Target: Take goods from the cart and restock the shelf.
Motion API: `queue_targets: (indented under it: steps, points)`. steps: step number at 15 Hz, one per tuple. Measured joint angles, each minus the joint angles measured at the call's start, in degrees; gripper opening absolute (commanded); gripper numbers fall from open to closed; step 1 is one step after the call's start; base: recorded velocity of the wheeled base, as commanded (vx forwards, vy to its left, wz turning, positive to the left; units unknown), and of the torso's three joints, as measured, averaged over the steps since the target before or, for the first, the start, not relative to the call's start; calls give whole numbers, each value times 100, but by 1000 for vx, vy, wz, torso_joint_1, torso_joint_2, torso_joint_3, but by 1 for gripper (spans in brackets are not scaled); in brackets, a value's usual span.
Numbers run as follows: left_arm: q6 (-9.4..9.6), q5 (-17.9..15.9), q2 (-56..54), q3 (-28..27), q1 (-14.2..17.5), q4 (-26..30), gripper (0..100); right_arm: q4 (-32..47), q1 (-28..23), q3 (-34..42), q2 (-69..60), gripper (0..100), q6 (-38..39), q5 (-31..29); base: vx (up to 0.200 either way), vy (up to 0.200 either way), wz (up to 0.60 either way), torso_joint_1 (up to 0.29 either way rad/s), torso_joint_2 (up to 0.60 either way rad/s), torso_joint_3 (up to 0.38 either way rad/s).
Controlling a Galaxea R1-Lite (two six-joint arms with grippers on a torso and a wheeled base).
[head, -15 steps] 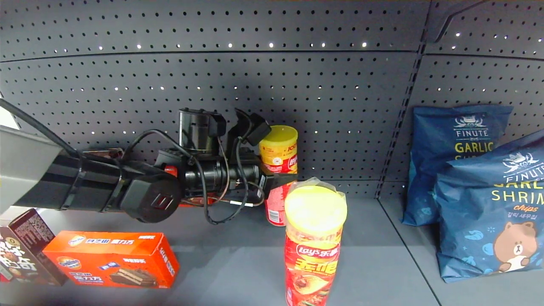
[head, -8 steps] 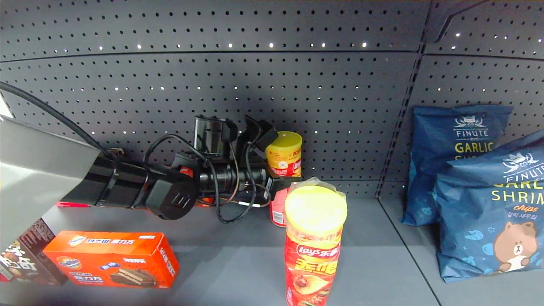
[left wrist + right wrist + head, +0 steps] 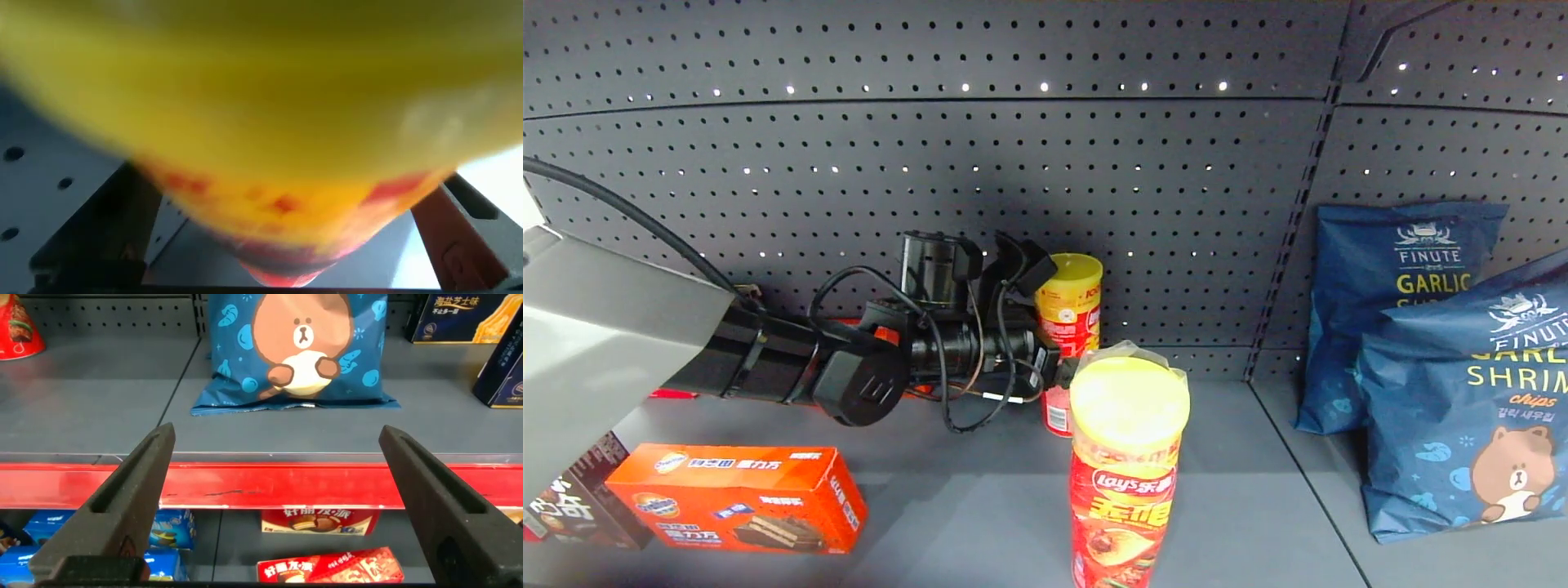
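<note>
Centre of the head view: the left hand (image 3: pixel 1058 361) is open around the rear chip canister (image 3: pixel 1070 314), which stands upright near the pegboard behind the front canister (image 3: pixel 1129 465). I would back out sideways. The right hand (image 3: pixel 276 441) is spread wide and empty.

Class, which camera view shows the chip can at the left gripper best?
The head view: the chip can shows upright, yellow lid up, at the left gripper by the pegboard. The left wrist view gives a close yellow-and-red blur of it; the right wrist view faces a bear-print snack bag.
</note>
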Motion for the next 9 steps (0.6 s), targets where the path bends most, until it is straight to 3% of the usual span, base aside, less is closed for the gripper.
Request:
queue_targets:
  steps: [9]
  points:
    - [-33,877,-848,1340,272,-17,100,0,0,0,0,100,0,1,0,0,0,0,0,0]
